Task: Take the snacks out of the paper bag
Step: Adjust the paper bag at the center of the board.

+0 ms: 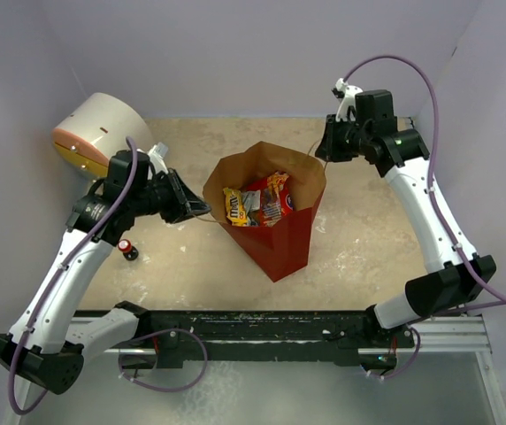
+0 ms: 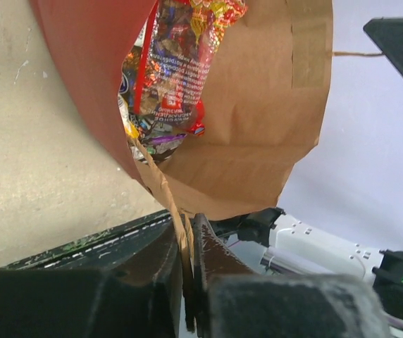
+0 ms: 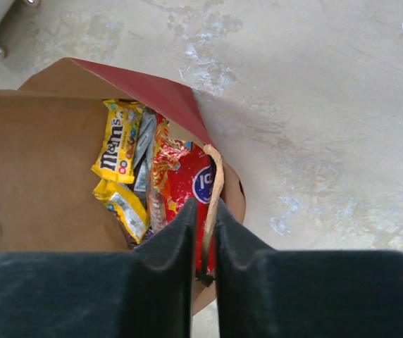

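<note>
Snacks, a heap of small crinkly packets, are all seen inside the large paper bag, which is red outside and brown kraft inside. A yellow candy packet is noted at the left of the heap, with a large red-and-clear bag beside it and dark and silvery wrappers wedged between them. No packet is seen on the table, so the task is judged not yet begun in substance: nothing is out and everything is left to lift. Only the opening of the mouth appears to be prepared.

The paper bag is placed at the middle of the beige mottled table, its mouth gaping toward the overhead camera. Whether it stands straight or leans cannot be settled.

The left gripper is clenched on a thin twisted string handle at the bag's left rim, the cord pinched between nearly meeting fingers. The right gripper is likewise closed on the second string handle at the far right rim, its loop running down between the fingers. No snack is touched by either.

A white drum with an orange-yellow end is noted at the far left, apart from the bag.
</note>
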`<state>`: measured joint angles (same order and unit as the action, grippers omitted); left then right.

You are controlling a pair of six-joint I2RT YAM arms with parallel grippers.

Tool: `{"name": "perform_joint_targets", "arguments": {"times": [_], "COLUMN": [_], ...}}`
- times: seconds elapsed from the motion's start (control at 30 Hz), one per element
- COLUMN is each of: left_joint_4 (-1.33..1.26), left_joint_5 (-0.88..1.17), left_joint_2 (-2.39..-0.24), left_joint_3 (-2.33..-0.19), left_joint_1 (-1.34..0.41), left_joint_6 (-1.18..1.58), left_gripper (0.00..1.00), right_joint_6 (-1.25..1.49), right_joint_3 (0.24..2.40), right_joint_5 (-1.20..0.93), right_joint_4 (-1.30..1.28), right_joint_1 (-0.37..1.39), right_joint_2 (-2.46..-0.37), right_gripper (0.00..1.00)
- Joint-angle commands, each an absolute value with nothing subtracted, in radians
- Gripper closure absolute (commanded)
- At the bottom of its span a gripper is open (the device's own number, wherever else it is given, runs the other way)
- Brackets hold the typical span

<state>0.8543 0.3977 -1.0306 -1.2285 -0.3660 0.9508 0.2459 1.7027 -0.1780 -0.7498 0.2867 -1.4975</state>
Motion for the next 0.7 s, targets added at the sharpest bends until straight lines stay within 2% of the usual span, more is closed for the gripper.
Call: {"name": "perform_joint_targets", "arguments": {"times": [0.0, 0.1, 0.2, 0.4, 0.53, 0.67], "left_joint_4": [0.787, 0.774, 0.789, 0.696, 0.543, 0.549], "left_joint_5": [0.374, 0.366, 0.339, 0.332, 0.386, 0.365], "left_joint_2": [-1.044, -1.063, -1.068, -1.022, -0.990, -0.982], "left_joint_3": [-1.277, -1.300, -1.320, -1.249, -1.153, -1.145], "left_joint_1": [-0.371, -0.370, -0.370, -0.370, -0.370, -0.370], "left_joint_6": [0.961, 0.966, 0.966, 1.026, 1.100, 1.091], "left_gripper": [0.93, 0.99, 0.99, 0.83, 0.79, 0.82], "right_joint_6": [0.232, 0.255, 0.287, 0.339, 0.345, 0.355], "right_joint_3": [1.737, 1.741, 1.744, 1.721, 1.749, 1.747], "right_joint_5": [-0.240, -0.297, -0.350, -0.427, -0.439, -0.442], "right_joint_4": [-0.739, -0.718, -0.695, -0.652, -0.693, -0.698], "right_joint_1": [0.285, 0.285, 0.285, 0.285, 0.285, 0.285], "right_joint_2": [-1.463, -1.454, -1.450, -1.439, -1.454, -1.443], "right_gripper": [0.90, 0.98, 0.99, 1.00, 1.00, 1.00]}}
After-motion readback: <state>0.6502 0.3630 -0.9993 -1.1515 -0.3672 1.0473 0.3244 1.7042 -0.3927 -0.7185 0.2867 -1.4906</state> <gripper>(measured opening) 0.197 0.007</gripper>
